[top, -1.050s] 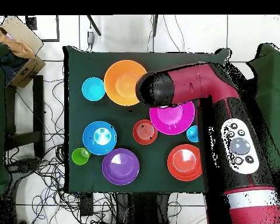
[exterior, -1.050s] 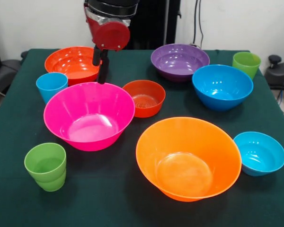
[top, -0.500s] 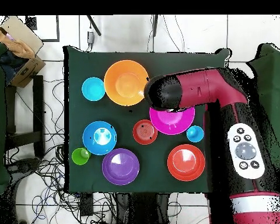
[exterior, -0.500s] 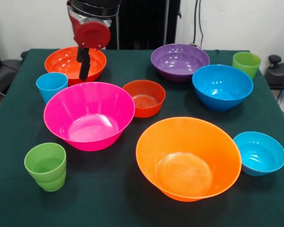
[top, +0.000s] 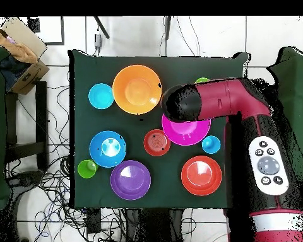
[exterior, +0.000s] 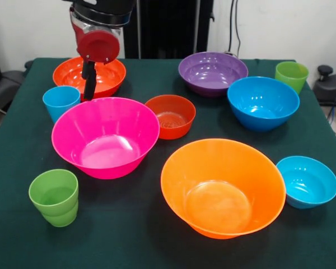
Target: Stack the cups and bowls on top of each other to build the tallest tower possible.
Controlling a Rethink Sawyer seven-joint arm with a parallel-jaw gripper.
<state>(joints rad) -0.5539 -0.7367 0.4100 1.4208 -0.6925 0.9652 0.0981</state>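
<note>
1. Going left to right in the front view: a lime green cup (exterior: 54, 197) sits at about 8 o'clock of the desk (exterior: 129, 235), the sky blue cup (exterior: 60, 102) at 10 o'clock, and the end effector (exterior: 89, 80) hangs just right of it, in front of the medium red-orange bowl (exterior: 89, 74).
2. Its fingers hang fully open, holding nothing.
3. Next come the large pink bowl (exterior: 105, 136), the small red-orange bowl (exterior: 170, 116), the large orange bowl (exterior: 223, 187), the purple bowl (exterior: 213, 73), the blue bowl (exterior: 263, 103), the second lime green cup (exterior: 292, 75) at 2 o'clock and the small blue bowl (exterior: 307, 181) at 4 o'clock.
4. No tower exists yet; every piece stands apart on the desk.
5. The step in hand looks like picking a first piece near 10 o'clock. To do it well, I would keep the fingers open, straddle one rim wall and lift straight up, clear of the pink bowl's edge.
6. The front view shows the fingers; overhead the arm (top: 217, 101) covers them and part of the pink bowl, but shows bowl spacing plainly.
</note>
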